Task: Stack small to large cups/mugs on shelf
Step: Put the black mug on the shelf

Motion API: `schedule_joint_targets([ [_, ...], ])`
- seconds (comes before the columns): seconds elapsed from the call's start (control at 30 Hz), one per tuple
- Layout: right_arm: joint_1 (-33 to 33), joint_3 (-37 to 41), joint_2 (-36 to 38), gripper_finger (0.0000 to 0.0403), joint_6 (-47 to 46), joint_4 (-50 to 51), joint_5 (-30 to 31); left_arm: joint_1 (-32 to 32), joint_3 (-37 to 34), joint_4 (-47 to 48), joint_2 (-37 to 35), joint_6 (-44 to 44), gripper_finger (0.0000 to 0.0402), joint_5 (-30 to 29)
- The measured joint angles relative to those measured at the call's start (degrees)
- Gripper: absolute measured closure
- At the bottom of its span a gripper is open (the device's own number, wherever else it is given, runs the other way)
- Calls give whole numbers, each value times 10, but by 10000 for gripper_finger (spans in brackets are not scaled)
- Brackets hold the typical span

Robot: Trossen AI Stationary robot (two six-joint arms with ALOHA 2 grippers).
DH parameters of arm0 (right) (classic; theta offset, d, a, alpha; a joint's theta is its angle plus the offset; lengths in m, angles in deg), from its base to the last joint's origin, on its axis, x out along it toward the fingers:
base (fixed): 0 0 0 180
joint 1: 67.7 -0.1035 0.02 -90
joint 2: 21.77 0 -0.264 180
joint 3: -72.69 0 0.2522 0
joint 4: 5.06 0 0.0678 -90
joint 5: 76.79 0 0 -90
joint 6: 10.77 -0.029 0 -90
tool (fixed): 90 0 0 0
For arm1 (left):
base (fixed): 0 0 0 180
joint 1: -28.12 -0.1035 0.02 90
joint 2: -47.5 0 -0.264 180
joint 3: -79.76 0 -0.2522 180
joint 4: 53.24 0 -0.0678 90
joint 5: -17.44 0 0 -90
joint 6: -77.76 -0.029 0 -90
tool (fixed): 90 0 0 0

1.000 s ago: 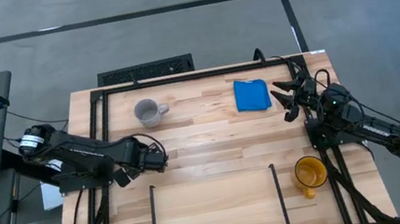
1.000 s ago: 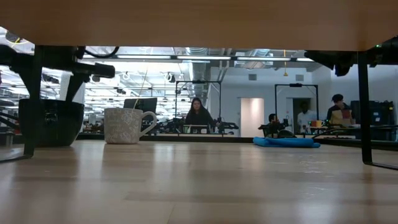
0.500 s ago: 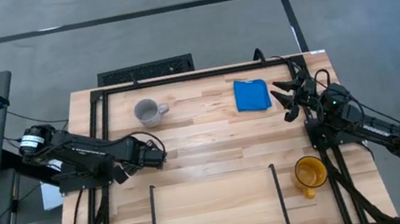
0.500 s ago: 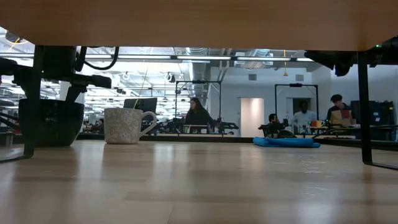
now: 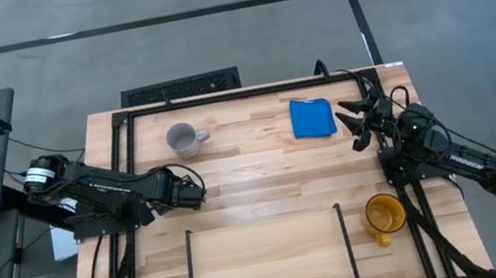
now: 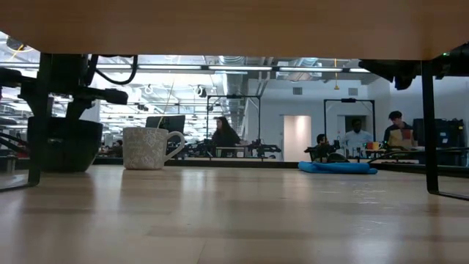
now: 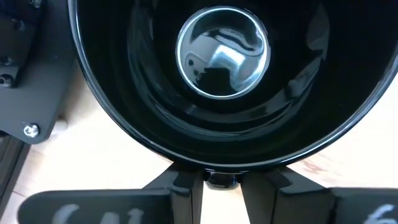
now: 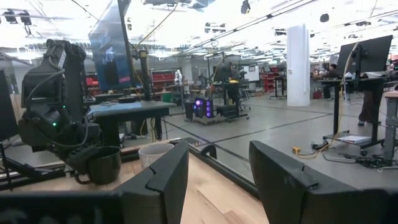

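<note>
Step one is on: my left gripper (image 5: 199, 194) is clamped on the black mug (image 6: 64, 144). Next, carry it near, onto the shelf (image 5: 268, 257). Right gripper (image 5: 355, 125) waits, spread apart.

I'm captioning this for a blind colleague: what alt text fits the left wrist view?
Close-up straight down into the black mug, whose glossy inside fills most of the frame, with the left hand shut on its handle at the bottom edge. Pale wood table shows around it.

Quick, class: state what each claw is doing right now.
Left claw: closed on the black mug, gripping its handle.
Right claw: open, holding nothing, near the blue cloth.
</note>
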Motion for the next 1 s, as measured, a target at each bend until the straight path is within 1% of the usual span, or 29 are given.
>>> schedule_joint_targets([
  [0.37,0,0,0,210,0,0,0,0,1,10,0,-23,337,5],
  [0.53,0,0,0,210,0,0,0,1,16,20,-2,-42,337,2],
  [0.77,0,0,0,211,0,0,0,11,47,61,-2,-52,337,5],
  [1.0,0,0,0,209,0,0,0,17,96,138,-6,-61,337,6],
])
